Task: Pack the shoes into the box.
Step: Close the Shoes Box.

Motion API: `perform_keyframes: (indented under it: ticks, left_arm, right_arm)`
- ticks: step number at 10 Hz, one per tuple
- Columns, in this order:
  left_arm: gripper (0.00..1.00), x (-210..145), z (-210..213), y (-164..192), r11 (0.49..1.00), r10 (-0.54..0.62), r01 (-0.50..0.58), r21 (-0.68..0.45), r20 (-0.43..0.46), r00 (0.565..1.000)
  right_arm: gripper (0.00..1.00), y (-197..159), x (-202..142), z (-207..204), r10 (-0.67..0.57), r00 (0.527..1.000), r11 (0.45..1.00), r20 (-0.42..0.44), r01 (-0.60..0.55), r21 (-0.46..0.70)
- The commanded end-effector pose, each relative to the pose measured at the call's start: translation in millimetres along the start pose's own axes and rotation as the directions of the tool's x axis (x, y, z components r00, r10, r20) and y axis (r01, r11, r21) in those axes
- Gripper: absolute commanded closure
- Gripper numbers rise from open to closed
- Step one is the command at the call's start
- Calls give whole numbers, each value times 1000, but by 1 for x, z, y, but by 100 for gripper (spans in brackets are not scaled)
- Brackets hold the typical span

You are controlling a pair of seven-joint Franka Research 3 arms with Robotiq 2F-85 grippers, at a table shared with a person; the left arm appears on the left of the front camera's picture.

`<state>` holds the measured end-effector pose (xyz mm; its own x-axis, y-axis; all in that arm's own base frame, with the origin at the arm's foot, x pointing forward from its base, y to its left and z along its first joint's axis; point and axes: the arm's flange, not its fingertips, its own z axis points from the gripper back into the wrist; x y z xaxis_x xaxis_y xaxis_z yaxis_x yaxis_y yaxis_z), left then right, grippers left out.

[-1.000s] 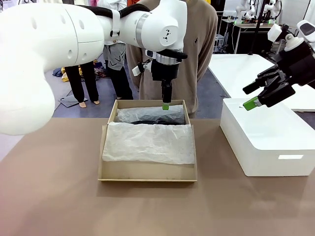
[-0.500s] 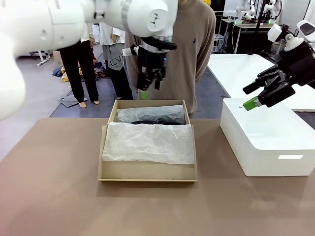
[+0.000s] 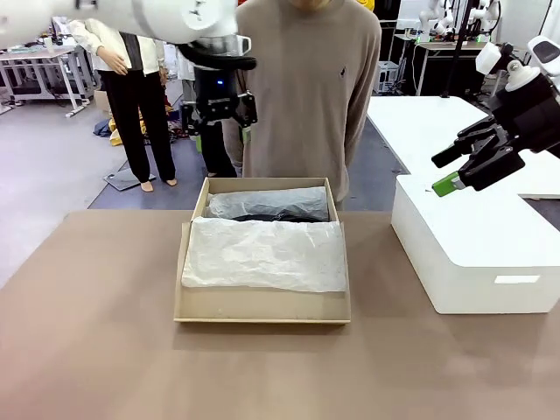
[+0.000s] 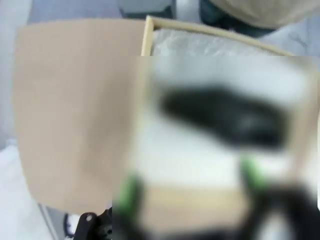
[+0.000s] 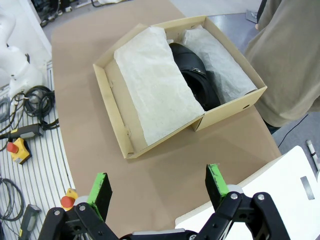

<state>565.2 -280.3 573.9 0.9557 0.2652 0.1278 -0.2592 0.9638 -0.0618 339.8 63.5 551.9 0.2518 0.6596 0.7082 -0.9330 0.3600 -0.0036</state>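
Left fingers: green pads apart, nothing between them, though the left wrist view is heavily blurred. They hang high over the far-left corner of the tan cardboard shoebox, close in front of the person in a tan sweater.

Right fingers: spread wide and empty, up over the large white rounded box at the right, well apart from the shoebox.

The shoebox sits open mid-tabletop. A white tissue paper sheet is folded over its near half, with more crumpled tissue along the far wall.

The glossy black leather shoes lie in the gap between the tissue layers, in the far half. One upper with a small buckle is clear. Can't tell whether the second shoe lies beside or under it, since the tissue hides that. Nothing shows on top of the white box.

Risks:
- The tissue is loose, so a pad coming down could snag it and drag the sheet out.
- Pressing through the tissue could scuff the glossy leather.
- The light shoebox could slide on the tabletop if a wall is pushed.
- The left arm is near the person's chest, so a far-side move could bump them.
- If a shoe rides high on bunched tissue, closing could jam.
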Motion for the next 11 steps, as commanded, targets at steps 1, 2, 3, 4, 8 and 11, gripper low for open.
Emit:
perform_keyframes:
  ticks: [1,2,3,4,8,11]
  left_arm:
    - [0,-8,-5,44,983,-176,171,-63,-67,982]
    - [0,-3,-4,59,961,-269,263,-88,-67,961]
    - [0,-1,-6,66,935,-352,348,-73,-51,935]
    - [0,1,-10,70,907,-421,420,-34,-41,906]
    - [0,7,-5,59,936,-351,347,-63,-57,935]
    - [0,7,-5,59,936,-351,347,-63,-57,935]
  right_arm:
    - [0,-4,0,0,23,999,1000,31,-23,12]
    - [0,-4,0,0,23,999,1000,31,-23,12]
    - [0,-4,0,0,23,999,1000,31,-23,12]
    - [0,-4,0,0,23,999,1000,31,-23,12]
    - [0,-4,0,0,23,999,1000,31,-23,12]
    - [0,-4,0,0,23,999,1000,31,-23,12]
